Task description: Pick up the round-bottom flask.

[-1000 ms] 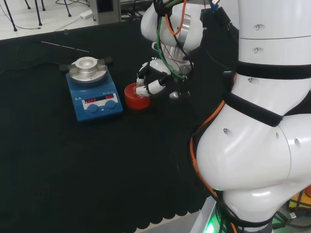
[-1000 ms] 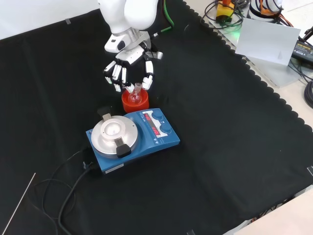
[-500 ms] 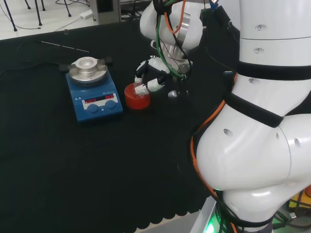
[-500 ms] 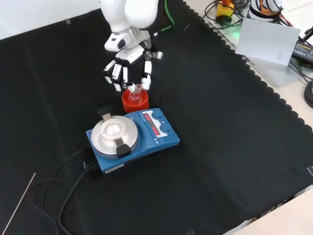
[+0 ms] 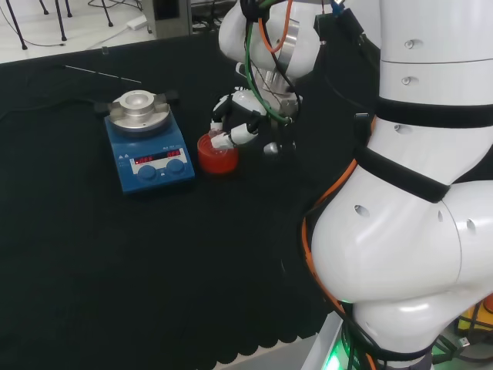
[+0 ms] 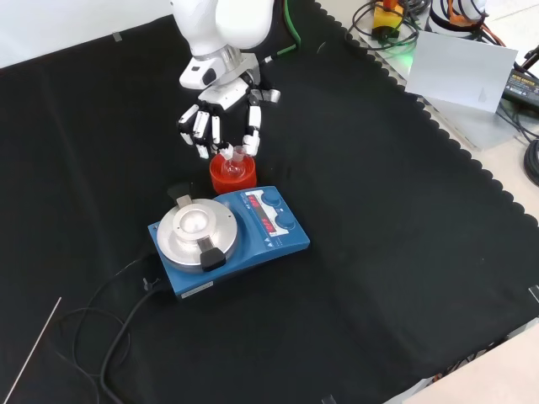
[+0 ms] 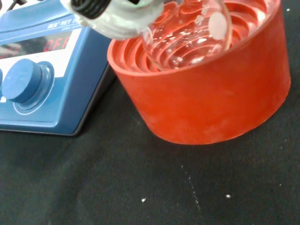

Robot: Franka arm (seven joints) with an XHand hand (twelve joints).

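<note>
Fingers (image 6: 251, 135) spread wide, curling downward. The round-bottom flask (image 6: 233, 162) sits just below them in its red stand (image 6: 232, 178), neck upright between the fingertips.

- The table (image 6: 404, 252) is covered with black cloth that has a scalloped edge at the front view's upper right.
- A blue hotplate stirrer (image 6: 227, 238) with a round metal top lies near the frame's middle.
- A red ribbed stand (image 6: 232, 176) sits just beside it, higher in frame.
- A black cable (image 6: 101, 324) trails to the lower left.
- A thin rod (image 6: 32, 352) lies at the lower left.
</note>
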